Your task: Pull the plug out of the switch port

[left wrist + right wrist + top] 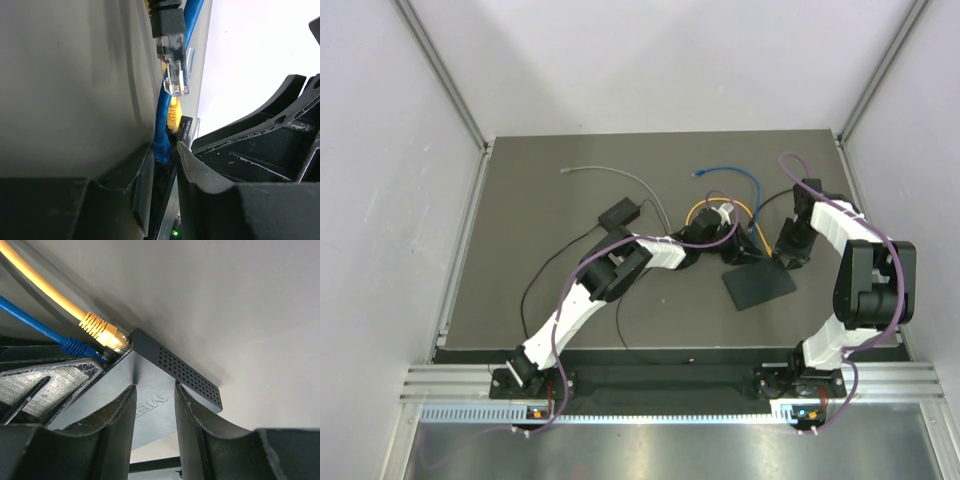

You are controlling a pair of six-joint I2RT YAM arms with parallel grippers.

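The little blue plastic plug (75, 346) sits in the switch port (105, 358) of the flat black box (185, 372); it looks light and hard, so hold its ribbed end, where the left gripper (164, 150) sits, squeezing or not I cannot tell, while the right gripper (155, 390) has its fingers spread.

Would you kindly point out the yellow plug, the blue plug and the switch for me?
yellow plug (101, 331), right wrist view, on its ribbed boot.
blue plug (76, 346), right wrist view, on its ribbed boot.
switch (192, 377), right wrist view, on its perforated side wall.
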